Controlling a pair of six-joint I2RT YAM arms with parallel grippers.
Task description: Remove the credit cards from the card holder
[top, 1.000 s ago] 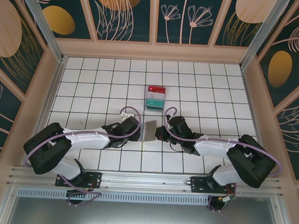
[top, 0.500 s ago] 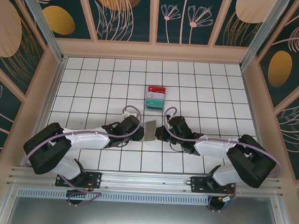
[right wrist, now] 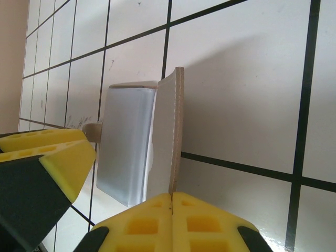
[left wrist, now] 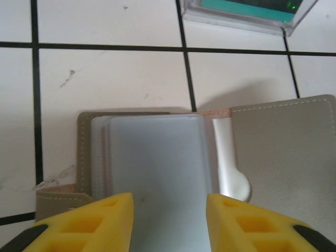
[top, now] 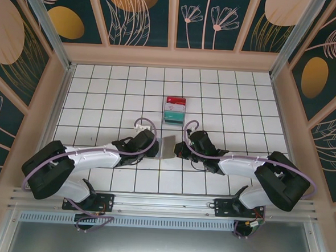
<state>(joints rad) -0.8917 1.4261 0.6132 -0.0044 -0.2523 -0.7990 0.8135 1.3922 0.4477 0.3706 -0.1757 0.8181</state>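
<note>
The left gripper (left wrist: 169, 212), jaws partway apart, straddles the pale panel (left wrist: 157, 157) of the card holder (left wrist: 286, 152); I cannot tell whether it grips. The card holder sits on the tiled table (top: 101, 93) between both grippers. The right gripper (right wrist: 172, 202) pinches its upright flap.

The 2 arms meet mid-frame; left tool (left wrist: 169, 203) fingers parted, right tool (right wrist: 171, 202) pinched on card holder (right wrist: 167, 131).
</note>
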